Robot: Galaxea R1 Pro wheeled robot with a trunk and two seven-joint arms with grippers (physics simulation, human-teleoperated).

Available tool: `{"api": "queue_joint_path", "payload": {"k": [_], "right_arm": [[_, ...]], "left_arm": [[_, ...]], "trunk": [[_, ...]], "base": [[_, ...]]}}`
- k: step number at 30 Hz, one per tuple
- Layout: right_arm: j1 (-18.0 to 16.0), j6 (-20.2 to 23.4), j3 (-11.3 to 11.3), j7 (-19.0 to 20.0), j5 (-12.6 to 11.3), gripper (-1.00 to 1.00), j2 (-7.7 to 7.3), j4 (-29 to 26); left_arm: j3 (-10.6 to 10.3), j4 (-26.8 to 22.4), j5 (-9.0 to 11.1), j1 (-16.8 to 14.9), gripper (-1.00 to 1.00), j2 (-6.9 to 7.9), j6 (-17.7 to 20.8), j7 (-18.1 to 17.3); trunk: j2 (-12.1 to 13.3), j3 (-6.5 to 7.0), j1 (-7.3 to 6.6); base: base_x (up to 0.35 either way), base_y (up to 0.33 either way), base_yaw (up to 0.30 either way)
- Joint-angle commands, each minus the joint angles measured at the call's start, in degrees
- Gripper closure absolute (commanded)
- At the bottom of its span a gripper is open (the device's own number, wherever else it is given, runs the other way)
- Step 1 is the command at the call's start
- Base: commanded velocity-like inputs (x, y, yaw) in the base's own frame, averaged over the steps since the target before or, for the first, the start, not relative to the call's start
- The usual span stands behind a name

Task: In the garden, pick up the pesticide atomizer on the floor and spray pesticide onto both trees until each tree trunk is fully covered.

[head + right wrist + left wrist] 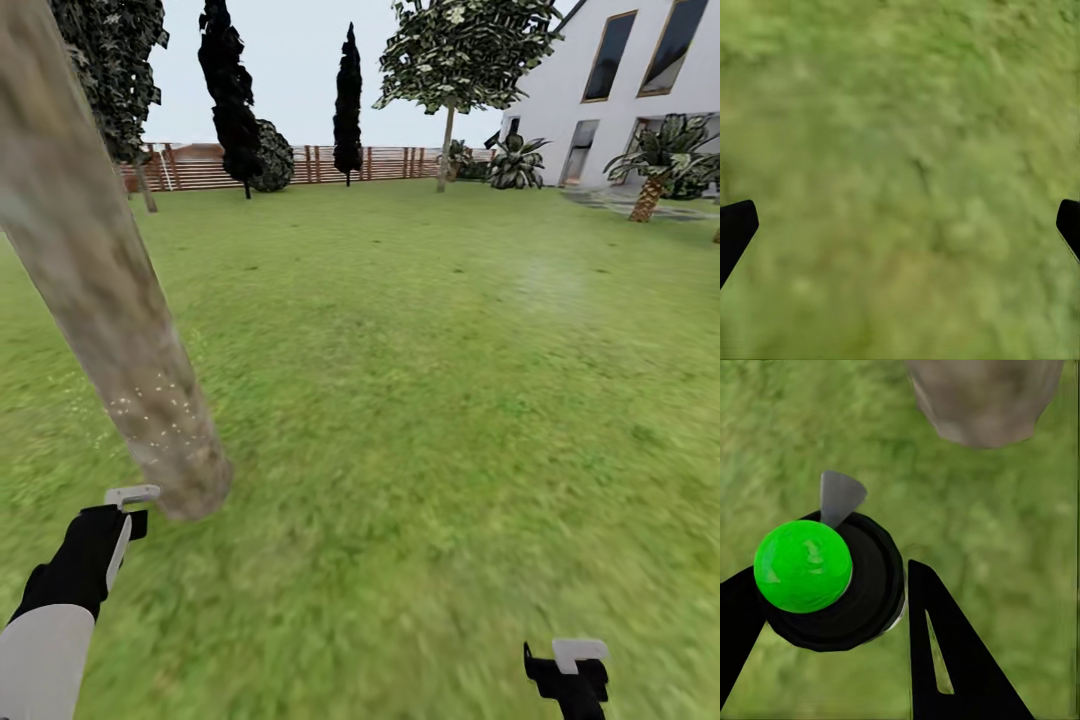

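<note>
A thick mottled beige-grey tree trunk (110, 300) leans across the left of the head view, with fine white specks low on it near its base. My left gripper (122, 515) hovers just short of that base. In the left wrist view my left gripper (829, 592) is shut on the pesticide atomizer (832, 577), a black body with a bright green round cap and a grey nozzle pointing toward the trunk base (982, 397). A second tree (447, 120) with a bare pale trunk and high foliage stands far off by the house. My right gripper (570, 672) hangs open over grass (900, 225).
Green lawn (430, 400) stretches ahead and to the right. A brown slat fence (300, 165) and dark narrow trees (232, 100) line the far edge. The white house (620, 90) and a short palm (655, 170) stand at the far right.
</note>
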Motion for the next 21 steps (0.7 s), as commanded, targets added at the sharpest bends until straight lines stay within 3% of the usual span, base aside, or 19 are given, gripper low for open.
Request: {"api": "queue_joint_path", "payload": {"k": [1, 15, 21], "right_arm": [[0.0, -0.2, -0.3, -0.3, 0.6, -1.0, 0.0, 0.1], [0.0, -0.2, -0.3, -0.3, 0.6, -1.0, 0.08, 0.2], [0.0, -0.2, -0.3, -0.3, 0.6, -1.0, 0.08, 0.2]], "left_arm": [[0.0, -0.1, -0.1, 0.0, 1.0, -0.02, 0.3, 0.0], [0.1, -0.1, -0.2, 0.0, 1.0, -0.98, 0.3, 0.0], [0.1, -0.1, -0.2, 0.0, 1.0, -0.98, 0.3, 0.0]], "trunk": [[0.0, -0.05, 0.01], [0.0, -0.05, 0.01], [0.0, -0.05, 0.01]], "base": [[0.228, -0.211, 0.056], [0.172, -0.236, 0.007], [0.144, -0.251, 0.202]]}}
